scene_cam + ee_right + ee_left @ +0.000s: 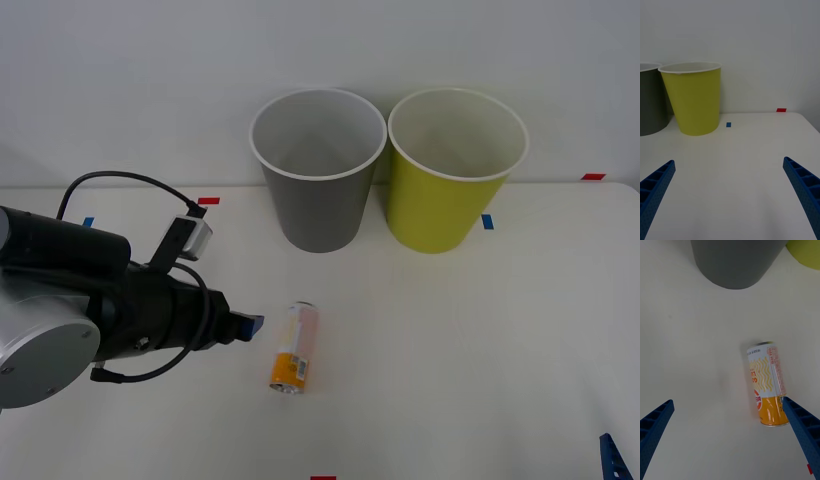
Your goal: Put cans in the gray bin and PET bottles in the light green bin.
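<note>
Just ahead of the left gripper (252, 323), front view: the can (294, 349) lies on its side on the white table (480, 340), near the fingertip but apart from it. Beyond it stand the gray bin (318, 200) and, touching it on the right, the green bin (448, 195); red and blue tape marks dot the table. At the lower right corner, a blue tip of the right gripper (612, 458).

Right wrist view: right gripper (730, 195) spread wide over bare table; green bin (694, 101) ahead, gray bin (649, 101) beside it.

Left wrist view: left gripper (728, 435) spread wide; can (766, 386) lies below one finger (801, 427), which overlaps its orange end; gray bin (733, 262) beyond, nothing between.
</note>
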You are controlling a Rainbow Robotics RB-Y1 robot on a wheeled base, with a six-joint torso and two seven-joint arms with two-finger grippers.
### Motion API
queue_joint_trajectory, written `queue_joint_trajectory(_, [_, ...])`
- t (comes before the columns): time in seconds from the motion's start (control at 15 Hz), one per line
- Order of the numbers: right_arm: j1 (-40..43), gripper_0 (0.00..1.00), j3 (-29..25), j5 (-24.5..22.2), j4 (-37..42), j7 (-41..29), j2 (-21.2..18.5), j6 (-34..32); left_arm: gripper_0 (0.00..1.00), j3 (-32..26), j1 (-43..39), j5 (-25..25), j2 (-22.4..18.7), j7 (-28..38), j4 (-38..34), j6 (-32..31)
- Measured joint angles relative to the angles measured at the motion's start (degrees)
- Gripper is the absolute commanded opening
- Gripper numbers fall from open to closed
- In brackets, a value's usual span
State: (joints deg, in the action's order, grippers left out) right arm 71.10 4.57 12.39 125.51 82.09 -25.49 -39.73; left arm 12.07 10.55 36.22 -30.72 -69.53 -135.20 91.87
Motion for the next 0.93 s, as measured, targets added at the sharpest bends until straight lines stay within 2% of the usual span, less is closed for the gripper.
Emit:
queue_joint_trajectory(0.2, [0.0, 1.0, 0.0, 0.0, 0.0, 0.0, 0.0, 0.0, 1.0, 0.98, 1.58, -0.27, 1.54, 1.07, 2.11, 0.0])
queue_joint_trajectory(0.47, [0.0, 1.0, 0.0, 0.0, 0.0, 0.0, 0.0, 0.0, 1.0, 0.9, 1.91, -2.34, 6.87, 3.34, 5.86, 0.0])
queue_joint_trajectory(0.53, [0.0, 1.0, 0.0, 0.0, 0.0, 0.0, 0.0, 0.0, 1.0, 1.23, 1.94, -2.96, 7.48, 5.66, 6.08, 0.0])
queue_joint_trajectory(0.67, [0.0, 1.0, 0.0, 0.0, 0.0, 0.0, 0.0, 0.0, 1.0, 3.71, 2.8, -5.37, 7.98, 8.37, 6.23, 0.0])
queue_joint_trajectory(0.93, [0.0, 1.0, 0.0, 0.0, 0.0, 0.0, 0.0, 0.0, 1.0, 8.2, 3.8, -10.6, 8.48, 9.27, 6.26, -0.13])
